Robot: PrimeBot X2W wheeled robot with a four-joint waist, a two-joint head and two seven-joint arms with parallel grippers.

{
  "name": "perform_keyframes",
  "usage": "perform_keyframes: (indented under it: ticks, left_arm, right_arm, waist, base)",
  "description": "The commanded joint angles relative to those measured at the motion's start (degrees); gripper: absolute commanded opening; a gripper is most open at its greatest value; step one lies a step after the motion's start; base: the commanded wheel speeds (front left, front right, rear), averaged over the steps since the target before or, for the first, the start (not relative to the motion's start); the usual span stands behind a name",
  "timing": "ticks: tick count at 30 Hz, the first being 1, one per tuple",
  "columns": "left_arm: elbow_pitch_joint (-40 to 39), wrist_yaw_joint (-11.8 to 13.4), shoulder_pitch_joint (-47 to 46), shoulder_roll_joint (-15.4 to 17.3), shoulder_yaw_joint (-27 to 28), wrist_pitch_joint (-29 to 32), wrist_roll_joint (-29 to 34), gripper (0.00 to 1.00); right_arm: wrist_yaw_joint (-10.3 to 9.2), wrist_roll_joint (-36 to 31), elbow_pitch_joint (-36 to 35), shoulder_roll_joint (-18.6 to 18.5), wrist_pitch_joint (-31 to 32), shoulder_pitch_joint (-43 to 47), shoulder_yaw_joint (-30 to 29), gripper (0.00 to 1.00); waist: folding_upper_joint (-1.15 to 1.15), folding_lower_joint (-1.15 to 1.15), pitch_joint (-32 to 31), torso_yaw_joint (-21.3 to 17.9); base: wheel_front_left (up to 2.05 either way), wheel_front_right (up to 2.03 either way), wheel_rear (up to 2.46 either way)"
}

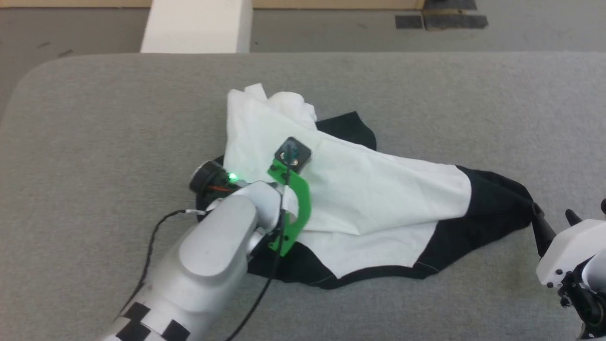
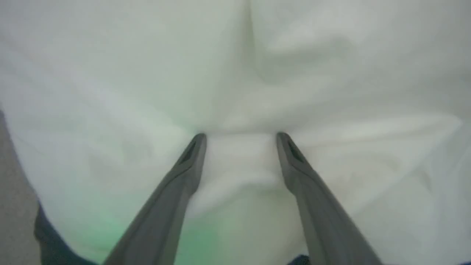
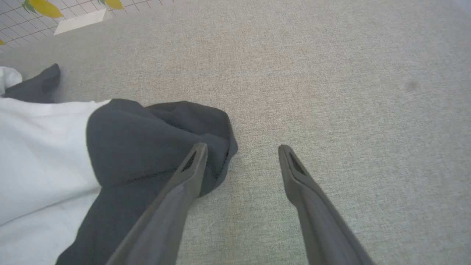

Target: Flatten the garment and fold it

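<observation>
So the T-shirt [image 1: 378, 189] is lying crumpled in a rough triangle. The grey table [image 1: 94, 118] shows all round it, so it's well in from every edge. White body cloth is bunched into a lump at the shirt's far end, one layer is flopped over another across the middle, and black trim can be seen along the near edge. One black sleeve [image 3: 147, 140] is drawn out to a point at the shirt's right end. No bear print can be made out, so which side is up can't be told.

The left gripper [image 2: 241, 136] is parked right on the shirt's white middle. Its jaws are spread wide and the tips seem pressed into the cloth, with a small ridge of it between them. Nothing is clamped.

The right gripper [image 3: 243, 147] is placed at the tip of that sleeve, also spread open and holding nothing. One finger is over the sleeve's end, and the other is over bare table just beside the shirt.

Progress-wise, not much is done, honestly. The right end looks stretched out a bit, but the flattening isn't finished. The lump at the far end and the doubled layers need to be spread first. No proper fold can be seen, so all the folding is left.
</observation>
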Motion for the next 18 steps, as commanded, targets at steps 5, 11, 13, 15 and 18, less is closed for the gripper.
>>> perform_keyframes:
  ticks: [5, 11, 13, 15, 18]
  left_arm:
    - [4.4, -0.4, -1.3, 1.2, -2.6, 2.3, -2.2, 0.00]
    - [5.4, 0.2, -3.8, 1.1, -0.4, -1.5, -5.0, 0.00]
    - [5.4, 1.7, -5.7, 1.2, 1.3, -4.3, -5.3, 0.00]
    - [6.1, 3.2, -8.1, 1.5, 2.9, -6.8, -5.2, 0.00]
    - [7.2, 4.7, -11.4, 1.8, 4.8, -9.5, -5.3, 0.00]
  right_arm:
    - [-0.09, 0.7, 0.7, 0.0, -1.6, -1.3, 0.2, 1.00]
    - [-0.09, 0.6, 1.2, 0.0, -2.3, -1.4, 0.0, 1.00]
    - [-0.09, 0.7, 1.2, 0.0, -2.4, -1.7, 0.3, 1.00]
    - [-0.09, 0.8, 1.2, 0.0, -2.6, -2.3, 1.0, 1.00]
    - [-0.09, 0.8, 1.2, 0.0, -2.7, -3.2, 2.1, 1.00]
  waist:
    - [0.00, 0.00, 3.2, -2.9]
    - [0.00, 0.00, 4.3, -2.7]
    - [0.00, 0.00, 4.8, -2.9]
    - [0.00, 0.00, 5.6, -3.3]
    - [0.00, 0.00, 6.8, -4.1]
  base:
    - [0.00, 0.00, 0.00]
    - [0.00, 0.00, 0.00]
    - [0.00, 0.00, 0.00]
    - [0.00, 0.00, 0.00]
    - [0.00, 0.00, 0.00]
